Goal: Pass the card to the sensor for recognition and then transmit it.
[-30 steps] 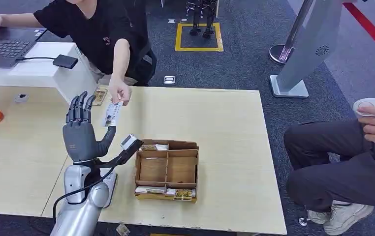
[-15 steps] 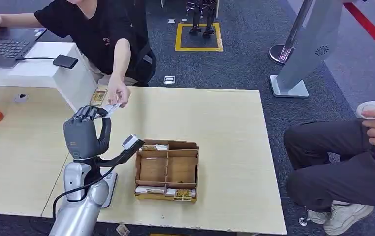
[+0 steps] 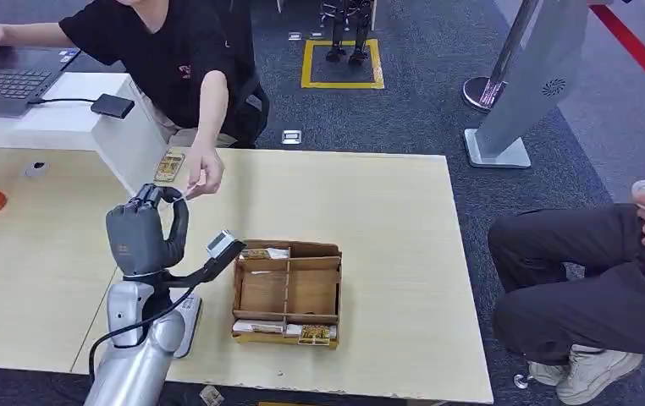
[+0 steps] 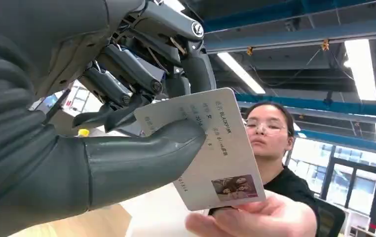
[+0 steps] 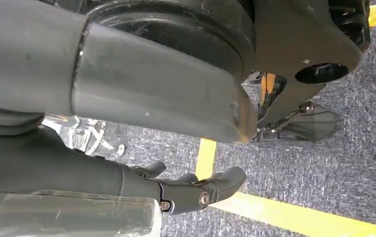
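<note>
The left hand (image 3: 143,233) is raised over the table (image 3: 387,211), fingers curled onto the card (image 3: 183,194) — a person's hand (image 3: 203,172) pinches the card's other end. Just beside the wrist stands a sensor (image 3: 223,245), with a partitioned cardboard box (image 3: 288,292) next to it.

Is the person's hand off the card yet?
No: in the left wrist view the person's hand still pinches the card at its lower edge while the left hand grips it.
</note>
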`<state>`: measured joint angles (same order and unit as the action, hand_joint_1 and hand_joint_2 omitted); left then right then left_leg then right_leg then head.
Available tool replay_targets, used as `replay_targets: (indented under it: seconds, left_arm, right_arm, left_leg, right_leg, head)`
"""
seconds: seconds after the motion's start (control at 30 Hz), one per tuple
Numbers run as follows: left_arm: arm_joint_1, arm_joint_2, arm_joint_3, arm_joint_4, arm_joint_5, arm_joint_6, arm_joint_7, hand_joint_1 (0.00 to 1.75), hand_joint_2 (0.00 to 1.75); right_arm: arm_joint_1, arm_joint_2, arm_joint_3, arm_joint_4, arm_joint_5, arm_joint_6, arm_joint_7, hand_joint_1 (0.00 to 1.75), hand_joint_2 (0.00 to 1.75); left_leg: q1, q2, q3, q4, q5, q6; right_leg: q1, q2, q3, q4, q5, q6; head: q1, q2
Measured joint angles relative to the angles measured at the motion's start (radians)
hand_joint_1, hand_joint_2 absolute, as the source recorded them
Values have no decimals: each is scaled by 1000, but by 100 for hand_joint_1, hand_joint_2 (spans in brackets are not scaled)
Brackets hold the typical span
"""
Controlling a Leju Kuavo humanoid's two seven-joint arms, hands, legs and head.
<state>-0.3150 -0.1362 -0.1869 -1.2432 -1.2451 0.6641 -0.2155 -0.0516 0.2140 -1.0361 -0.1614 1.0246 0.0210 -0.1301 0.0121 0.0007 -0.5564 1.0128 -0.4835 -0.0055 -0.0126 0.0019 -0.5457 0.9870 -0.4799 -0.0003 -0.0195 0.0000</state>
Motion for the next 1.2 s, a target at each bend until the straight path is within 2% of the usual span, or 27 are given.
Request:
replay_targets:
  seconds: [0.07, 0.13, 0.27, 0.33, 0.4, 0.53, 0.63, 1.03, 1.2]
  left_arm:
    - [5, -1, 0, 0, 65, 0, -16, 175, 175]
    - [11, -3, -3, 4, 177, 0, -26, 175, 175]
    - [16, 14, -73, 9, 518, -33, -21, 175, 175]
    - [22, 28, -122, 6, 714, -101, -34, 175, 175]
    - [38, 44, -164, -6, 954, -202, -63, 175, 175]
    - [71, 67, -202, -35, 1221, -304, -98, 175, 175]
    - [92, 84, -206, -54, 1307, -334, -106, 175, 175]
    - [102, 126, -198, -77, 1470, -375, -114, 175, 175]
    - [95, 162, -175, -78, 1516, -417, -76, 175, 175]
  right_arm:
    - [0, 0, -3, 0, -3, -1, 0, 0, 0]
    - [0, 0, -8, 0, -10, -3, 0, 0, 0]
    - [1, 0, -15, 0, -21, -8, -1, 0, 0]
    - [2, 0, -18, -2, -24, -11, -2, 0, 0]
    - [4, 0, -19, -3, -27, -18, -5, 0, 0]
    - [10, 0, -24, -4, -27, -22, -8, 0, 0]
    - [12, 0, -25, -4, -27, -29, -11, 0, 0]
    - [17, 0, -31, -4, -29, -37, -15, 0, 0]
    - [18, 0, -34, -4, -35, -39, -18, 0, 0]
  left_leg:
    - [0, 0, 0, 0, 0, 0]
    - [0, 0, 0, 0, 0, 0]
    - [0, 0, 0, 0, 0, 0]
    - [0, 0, 0, 0, 0, 0]
    - [0, 0, 0, 0, 0, 0]
    - [0, 0, 0, 0, 0, 0]
    - [0, 0, 0, 0, 0, 0]
    - [0, 0, 0, 0, 0, 0]
    - [0, 0, 0, 0, 0, 0]
  right_leg:
    - [0, 0, 0, 0, 0, 0]
    - [0, 0, 0, 0, 0, 0]
    - [0, 0, 0, 0, 0, 0]
    - [0, 0, 0, 0, 0, 0]
    - [0, 0, 0, 0, 0, 0]
    - [0, 0, 0, 0, 0, 0]
    - [0, 0, -1, 0, 0, 0]
    - [0, 0, 0, 0, 0, 0]
    - [0, 0, 0, 0, 0, 0]
  head:
    - [0, 0]
    - [0, 0]
    - [0, 0]
    - [0, 0]
    - [0, 0]
    - [0, 0]
    - [0, 0]
    - [0, 0]
    - [0, 0]
